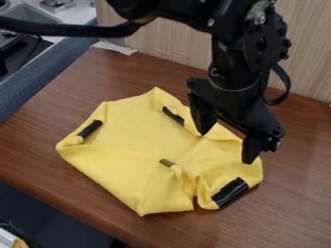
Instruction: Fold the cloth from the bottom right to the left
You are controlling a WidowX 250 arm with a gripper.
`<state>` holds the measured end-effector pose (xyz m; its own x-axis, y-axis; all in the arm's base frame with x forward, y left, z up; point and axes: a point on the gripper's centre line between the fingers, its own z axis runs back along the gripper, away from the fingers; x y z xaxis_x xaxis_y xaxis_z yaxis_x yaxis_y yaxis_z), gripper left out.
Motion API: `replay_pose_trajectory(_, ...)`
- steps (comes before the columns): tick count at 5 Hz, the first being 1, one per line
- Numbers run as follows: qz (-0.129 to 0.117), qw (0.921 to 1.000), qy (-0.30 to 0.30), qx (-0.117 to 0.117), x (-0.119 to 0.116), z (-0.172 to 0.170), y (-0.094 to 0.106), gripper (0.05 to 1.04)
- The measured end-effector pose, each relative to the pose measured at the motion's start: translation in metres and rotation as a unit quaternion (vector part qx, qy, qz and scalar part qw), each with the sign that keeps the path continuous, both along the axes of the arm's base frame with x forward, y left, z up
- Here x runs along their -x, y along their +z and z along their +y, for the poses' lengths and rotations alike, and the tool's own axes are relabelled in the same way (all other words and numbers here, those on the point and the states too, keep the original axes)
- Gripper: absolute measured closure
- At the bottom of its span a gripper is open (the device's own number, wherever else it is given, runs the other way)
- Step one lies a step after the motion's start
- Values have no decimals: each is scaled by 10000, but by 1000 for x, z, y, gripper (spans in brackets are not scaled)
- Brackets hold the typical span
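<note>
The black gripper (225, 147) hangs over the right part of the yellow cloth (139, 140), its two fingers spread wide apart with nothing seen between them. One finger is over the cloth's upper right edge, the other above its right side near the lower right corner. Black strips mark the cloth at the left edge, the upper right, the middle and the lower right. The cloth's edges are partly turned in, and the bottom right part is bunched into creases. Whether the fingertips touch the fabric, I cannot tell.
The brown wooden table (65, 106) carries the cloth, with its front edge running along the lower left. A wood-grain panel (174, 43) stands behind. A whitish strip (115, 47) lies at the table's back corner. A sink (29, 14) is at the upper left.
</note>
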<state>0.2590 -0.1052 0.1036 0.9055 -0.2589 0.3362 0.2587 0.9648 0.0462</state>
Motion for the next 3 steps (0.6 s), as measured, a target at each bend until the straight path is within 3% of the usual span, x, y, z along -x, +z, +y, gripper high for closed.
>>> replay_pose_trajectory(3,446,9990,-9,-18,28,16,-24,83)
